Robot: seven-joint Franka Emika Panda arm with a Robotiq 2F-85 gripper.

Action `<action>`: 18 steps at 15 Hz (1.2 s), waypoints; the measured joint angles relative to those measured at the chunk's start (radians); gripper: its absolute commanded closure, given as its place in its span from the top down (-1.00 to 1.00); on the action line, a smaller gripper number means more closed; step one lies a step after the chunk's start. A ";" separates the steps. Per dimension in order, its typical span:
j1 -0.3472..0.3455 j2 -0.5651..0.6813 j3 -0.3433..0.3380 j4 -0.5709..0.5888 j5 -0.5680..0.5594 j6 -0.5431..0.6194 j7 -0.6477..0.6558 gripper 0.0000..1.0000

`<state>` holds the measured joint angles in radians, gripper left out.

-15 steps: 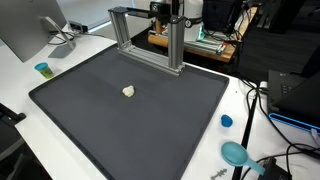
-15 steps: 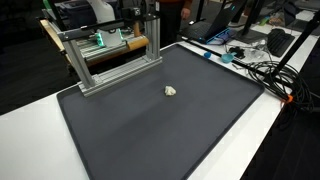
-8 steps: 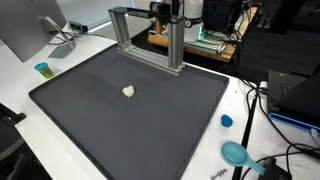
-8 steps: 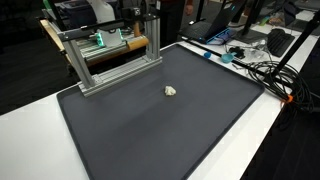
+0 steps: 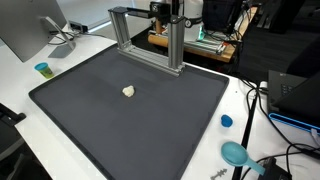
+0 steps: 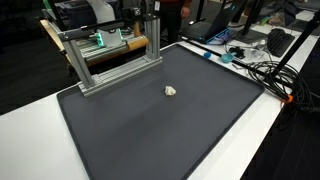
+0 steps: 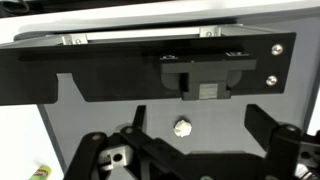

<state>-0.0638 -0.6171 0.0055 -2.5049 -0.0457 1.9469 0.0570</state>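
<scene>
A small white crumpled lump lies on the dark mat in both exterior views. In the wrist view the lump lies on the mat well below my gripper. It sits between the two black fingers, slightly nearer the left one. The jaws stand wide apart and hold nothing. The arm's lower part shows behind the metal frame in both exterior views, but the gripper does not.
A metal gantry frame stands on the mat's far edge. On the white table are a small blue-green cup, a blue cap, a teal scoop-like thing, a monitor and cables.
</scene>
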 measured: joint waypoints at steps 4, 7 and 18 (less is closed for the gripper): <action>-0.002 -0.021 0.032 -0.056 0.001 0.149 0.132 1.00; -0.027 -0.059 0.034 -0.115 -0.002 0.195 0.188 1.00; -0.051 -0.131 0.035 -0.165 -0.002 0.193 0.189 1.00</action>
<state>-0.1149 -0.7479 0.0400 -2.6698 -0.0478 2.1403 0.2459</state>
